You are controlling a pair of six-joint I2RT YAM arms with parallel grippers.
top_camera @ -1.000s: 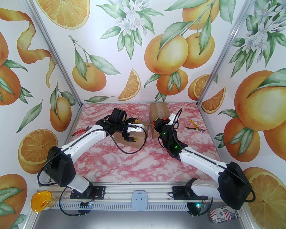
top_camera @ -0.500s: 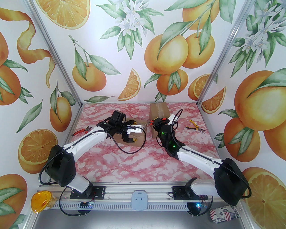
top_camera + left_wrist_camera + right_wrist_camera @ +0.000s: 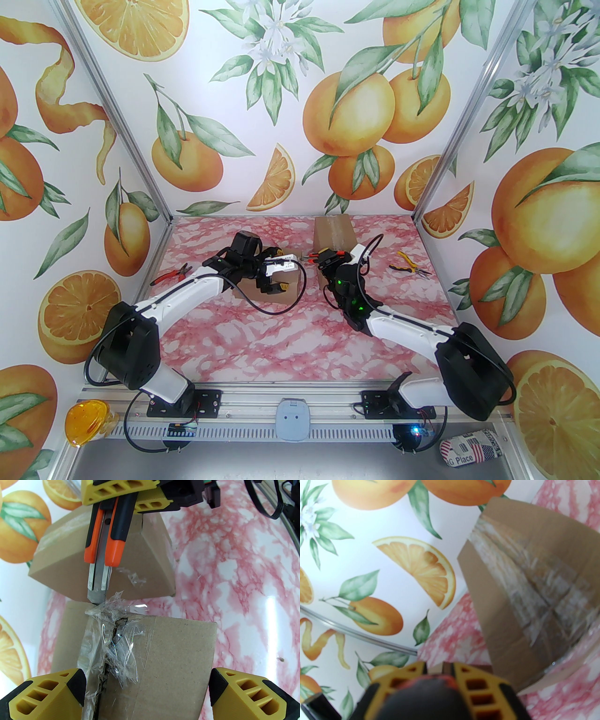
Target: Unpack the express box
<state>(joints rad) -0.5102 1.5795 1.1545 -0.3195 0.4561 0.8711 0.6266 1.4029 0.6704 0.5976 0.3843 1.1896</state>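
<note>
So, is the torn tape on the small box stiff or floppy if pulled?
Probably floppy: the clear tape lies crumpled in thin, wrinkled shreds. It is likely clingy too, since its edges stick to the small cardboard box.

A box (image 3: 178, 648) lies on the desk (image 3: 290, 347) under the left end effector (image 3: 281, 270). The knife (image 3: 117, 526) in the right end effector (image 3: 323, 257) reaches its right edge. A second box (image 3: 333, 229) stands behind the right end effector, pliers (image 3: 408, 265) to its right. Other pliers (image 3: 171, 274) lie left of the left end effector.
</note>
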